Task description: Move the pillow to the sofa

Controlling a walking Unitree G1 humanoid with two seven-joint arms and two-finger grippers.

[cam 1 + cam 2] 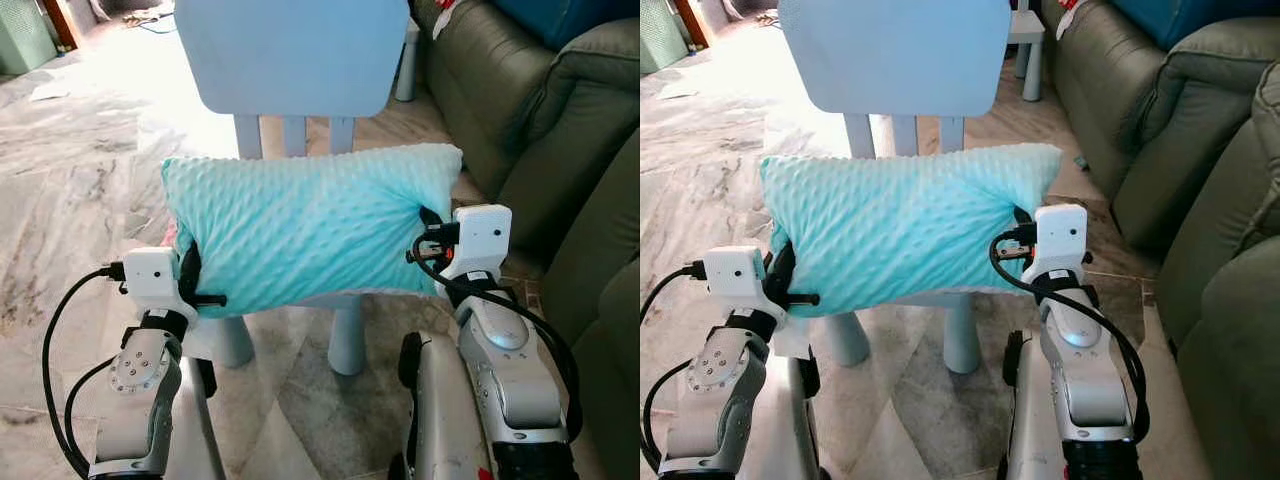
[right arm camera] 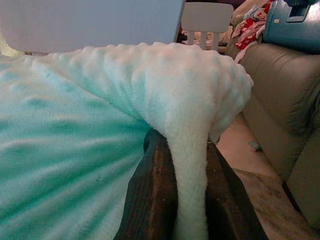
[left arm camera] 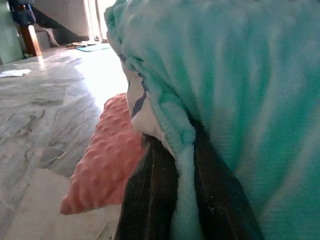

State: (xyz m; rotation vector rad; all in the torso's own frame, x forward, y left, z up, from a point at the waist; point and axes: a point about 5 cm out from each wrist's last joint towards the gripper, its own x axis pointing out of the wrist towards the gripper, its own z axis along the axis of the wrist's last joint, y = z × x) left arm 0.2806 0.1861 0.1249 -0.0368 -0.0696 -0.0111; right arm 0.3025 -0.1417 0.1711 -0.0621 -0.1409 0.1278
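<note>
A mint-green dotted pillow (image 1: 305, 228) is held up in front of me, just above the seat of a pale blue child's chair (image 1: 292, 55). My left gripper (image 1: 192, 280) is shut on the pillow's lower left edge, and the left wrist view has a fold of fabric pinched between its black fingers (image 3: 150, 200). On the pillow's right edge my right gripper (image 1: 428, 232) is shut, its fingers (image 2: 155, 195) clamping a ridge of the fabric. The olive-green sofa (image 1: 560, 130) stands to my right.
A pink dotted cushion (image 3: 107, 160) lies on the chair seat below the left side of the pillow. A blue item (image 1: 1185, 20) sits on the sofa at the back. A second small chair (image 1: 1028, 40) stands further off beside the sofa.
</note>
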